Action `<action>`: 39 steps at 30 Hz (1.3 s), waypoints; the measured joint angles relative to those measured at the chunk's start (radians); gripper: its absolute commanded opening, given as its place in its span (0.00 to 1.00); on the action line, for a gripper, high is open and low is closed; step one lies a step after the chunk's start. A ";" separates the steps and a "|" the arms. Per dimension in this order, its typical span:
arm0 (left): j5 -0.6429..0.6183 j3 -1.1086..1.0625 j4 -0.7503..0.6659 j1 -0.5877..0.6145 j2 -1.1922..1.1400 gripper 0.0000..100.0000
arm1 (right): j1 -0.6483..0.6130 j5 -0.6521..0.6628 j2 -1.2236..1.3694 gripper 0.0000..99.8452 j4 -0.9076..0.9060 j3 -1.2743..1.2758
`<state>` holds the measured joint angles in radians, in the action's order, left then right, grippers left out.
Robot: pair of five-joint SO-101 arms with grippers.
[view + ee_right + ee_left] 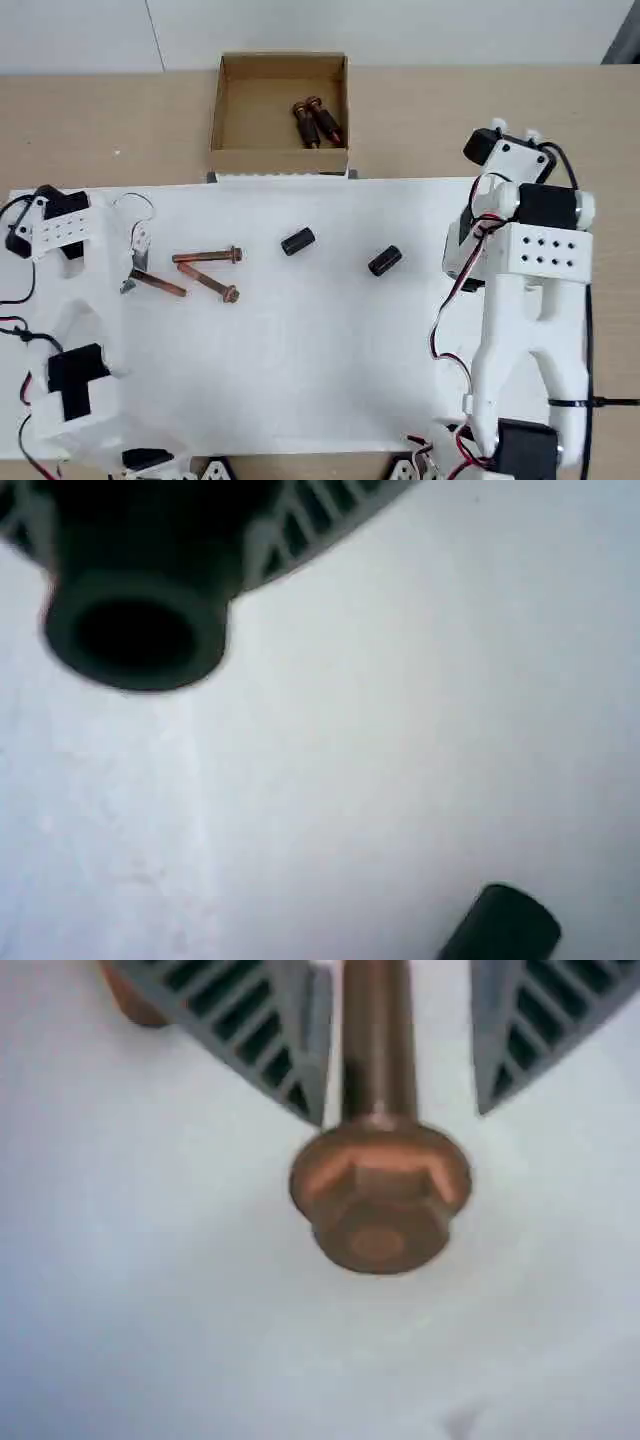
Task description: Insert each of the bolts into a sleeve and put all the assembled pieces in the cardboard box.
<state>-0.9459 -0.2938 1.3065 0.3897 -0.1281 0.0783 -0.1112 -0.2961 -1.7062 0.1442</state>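
Observation:
Three copper bolts lie on the white mat at the left; one bolt (160,284) (380,1195) has its shaft between the fingers of my left gripper (135,260) (400,1050), which is open with a gap on each side. The other bolts (207,256) (212,284) lie just beside it. My right gripper (463,268) (150,520) is shut on a black sleeve (135,630), held above the mat. Two more black sleeves (297,241) (385,260) lie mid-mat; one of them (505,925) shows in the right wrist view. The cardboard box (230,110) holds two assembled pieces (315,120).
The white mat (320,360) covers most of the wooden table. The box stands just beyond its far edge. The arm bases stand at the near left and near right, with wires trailing beside them. Bare mat lies between the arms.

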 measured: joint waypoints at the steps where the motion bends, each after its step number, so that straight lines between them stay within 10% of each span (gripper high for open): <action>1: -0.002 0.000 -0.009 0.000 -0.011 0.10 | 0.000 0.000 0.000 0.00 0.000 0.000; 23: 0.006 0.023 -0.066 -0.017 0.006 0.00 | 0.000 0.000 -0.187 0.00 0.000 0.000; 39: 0.420 0.018 -0.014 -0.442 0.783 0.00 | -0.003 0.041 -0.646 0.00 -0.006 0.000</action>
<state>-0.5255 -0.2754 1.2927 -0.0522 0.6544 0.0752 -0.0698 -0.9421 -1.7123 0.1442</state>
